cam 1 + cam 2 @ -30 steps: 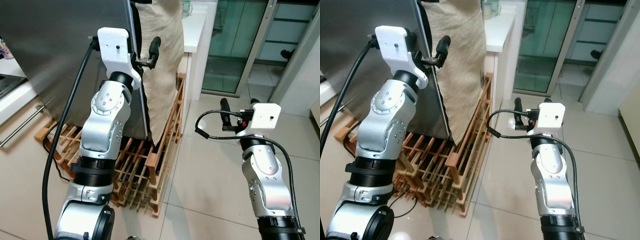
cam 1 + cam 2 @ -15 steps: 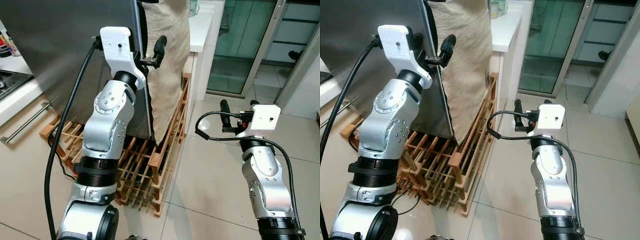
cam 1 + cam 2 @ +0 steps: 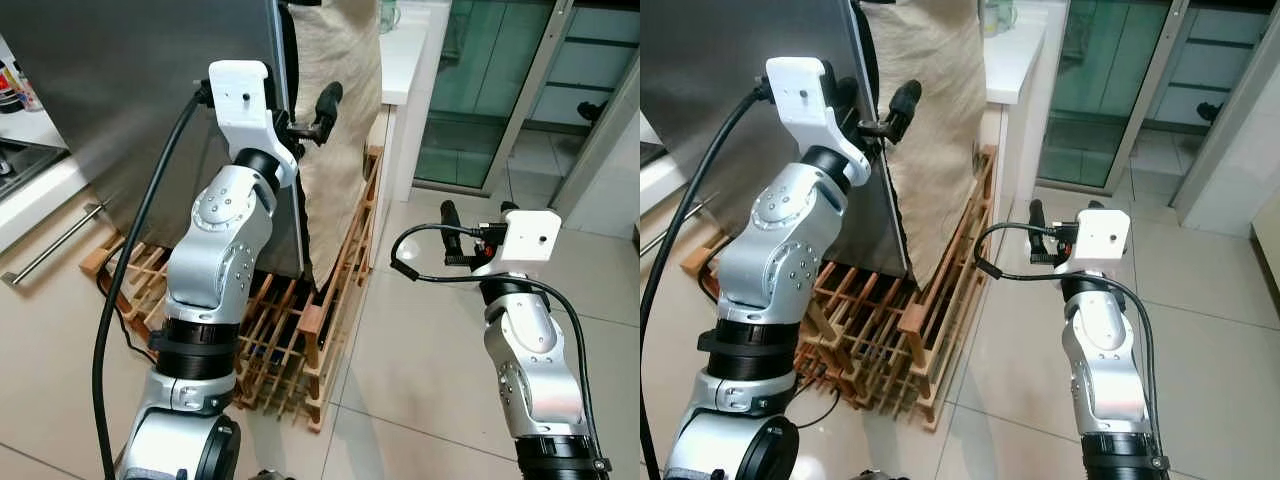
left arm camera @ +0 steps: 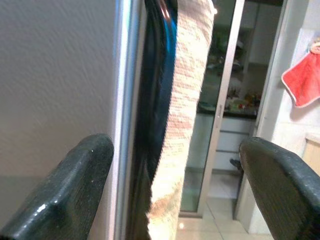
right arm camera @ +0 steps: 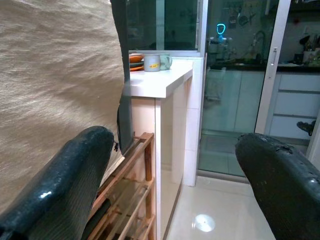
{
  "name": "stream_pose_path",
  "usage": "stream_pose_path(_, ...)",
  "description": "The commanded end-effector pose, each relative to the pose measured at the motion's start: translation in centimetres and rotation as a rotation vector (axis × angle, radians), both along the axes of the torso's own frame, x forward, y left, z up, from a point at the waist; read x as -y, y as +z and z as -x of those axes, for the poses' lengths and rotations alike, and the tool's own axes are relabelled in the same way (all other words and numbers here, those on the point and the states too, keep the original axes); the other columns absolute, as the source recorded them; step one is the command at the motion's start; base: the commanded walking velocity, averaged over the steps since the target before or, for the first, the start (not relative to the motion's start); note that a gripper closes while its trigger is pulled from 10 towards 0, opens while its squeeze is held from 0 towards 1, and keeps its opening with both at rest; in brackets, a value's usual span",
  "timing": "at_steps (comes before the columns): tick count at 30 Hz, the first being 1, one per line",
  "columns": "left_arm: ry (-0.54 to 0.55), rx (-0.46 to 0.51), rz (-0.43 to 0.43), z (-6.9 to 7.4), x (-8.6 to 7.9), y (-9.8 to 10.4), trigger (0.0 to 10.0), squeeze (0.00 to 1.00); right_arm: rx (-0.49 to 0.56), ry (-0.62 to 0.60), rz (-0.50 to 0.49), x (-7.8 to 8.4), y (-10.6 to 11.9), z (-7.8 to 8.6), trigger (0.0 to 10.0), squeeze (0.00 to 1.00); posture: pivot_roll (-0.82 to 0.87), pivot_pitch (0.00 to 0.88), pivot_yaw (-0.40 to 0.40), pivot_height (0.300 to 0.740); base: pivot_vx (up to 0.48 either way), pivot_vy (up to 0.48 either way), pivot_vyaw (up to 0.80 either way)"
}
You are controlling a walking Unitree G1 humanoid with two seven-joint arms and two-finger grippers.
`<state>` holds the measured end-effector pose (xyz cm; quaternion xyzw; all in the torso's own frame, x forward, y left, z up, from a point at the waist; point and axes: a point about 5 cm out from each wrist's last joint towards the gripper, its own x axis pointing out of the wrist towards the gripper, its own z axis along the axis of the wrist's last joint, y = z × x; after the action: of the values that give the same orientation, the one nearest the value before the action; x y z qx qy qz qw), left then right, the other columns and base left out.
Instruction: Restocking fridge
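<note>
The fridge is a tall grey steel panel on my left, with a dark seal along its vertical edge. A beige woven cloth hangs down beside that edge. My left gripper is raised to the edge and open. One black finger is in the air, clear of the cloth, and the other finger sits on the steel side. My right gripper hovers well above the floor tiles to the right, open with nothing between its fingers.
A wooden wine rack stands on the floor under the fridge edge and cloth. A white counter with a mug is behind it, with glass sliding doors further right. A drawer handle is at far left.
My left gripper has shifted slightly right along the fridge edge, toward the cloth. The view moved a little at first. The right arm has stayed put.
</note>
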<state>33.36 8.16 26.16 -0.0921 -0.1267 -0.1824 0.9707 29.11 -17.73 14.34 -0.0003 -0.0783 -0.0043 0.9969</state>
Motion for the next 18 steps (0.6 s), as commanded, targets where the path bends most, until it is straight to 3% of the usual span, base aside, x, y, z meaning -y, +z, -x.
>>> stream_pose_path(1,-0.049,-0.060,-0.014,0.1,0.8,-1.1,10.0,0.00,-0.012,-0.002,0.006,0.2,-0.4,0.1,10.0,0.00,-0.17,0.000,0.068,0.740,0.000,0.000,0.00)
stream_pose_path(8,-0.056,-0.053,-0.032,-0.2,1.2,-1.1,10.0,0.00,-0.016,0.005,0.008,0.0,-0.6,-0.1,10.0,0.00,-0.17,0.000,0.067,0.740,0.000,0.000,0.00)
stream_pose_path(14,0.028,-0.067,-0.091,-2.1,1.4,-2.0,10.0,0.00,-0.019,0.013,0.007,-0.2,-0.7,-0.4,10.0,0.00,-0.17,0.000,0.067,0.740,0.000,0.000,0.00)
stream_pose_path(17,-0.001,-0.078,-0.057,-3.0,2.3,-1.9,10.0,0.00,-0.016,0.015,0.008,-0.2,-0.6,-0.4,10.0,0.00,-0.18,0.000,0.069,0.740,0.000,0.000,0.00)
stream_pose_path(18,-0.059,-0.069,-0.046,-3.2,3.4,-1.7,10.0,0.00,-0.016,0.014,0.007,-0.2,-0.6,-0.4,10.0,0.00,-0.18,0.000,0.070,0.740,0.000,0.000,0.00)
